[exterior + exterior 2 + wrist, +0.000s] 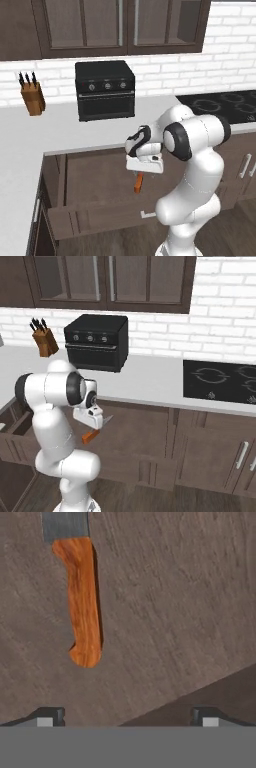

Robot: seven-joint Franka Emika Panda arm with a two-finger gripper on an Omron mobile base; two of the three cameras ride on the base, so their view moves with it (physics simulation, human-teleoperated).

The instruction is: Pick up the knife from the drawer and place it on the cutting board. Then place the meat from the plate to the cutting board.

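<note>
The drawer [95,172] is pulled out below the counter, its dark wooden floor bare around the knife [139,183]. The knife lies flat on that floor, and the hand view shows its orange handle [83,604] with the grey blade [65,524] running off the top edge. My gripper [144,169] hangs over the drawer just above the knife, pointing down. Its fingertips [50,716] stand wide apart and open with nothing between them; the handle lies left of the gripper's [128,718] middle. From the right, the knife [92,435] sits under the hand [93,417]. The cutting board, meat and plate are out of view.
A black toaster oven [105,90] and a wooden knife block [32,96] stand on the grey counter [30,135] behind the drawer. A black cooktop [225,105] lies to the right. The drawer's front panel [100,217] juts toward the base.
</note>
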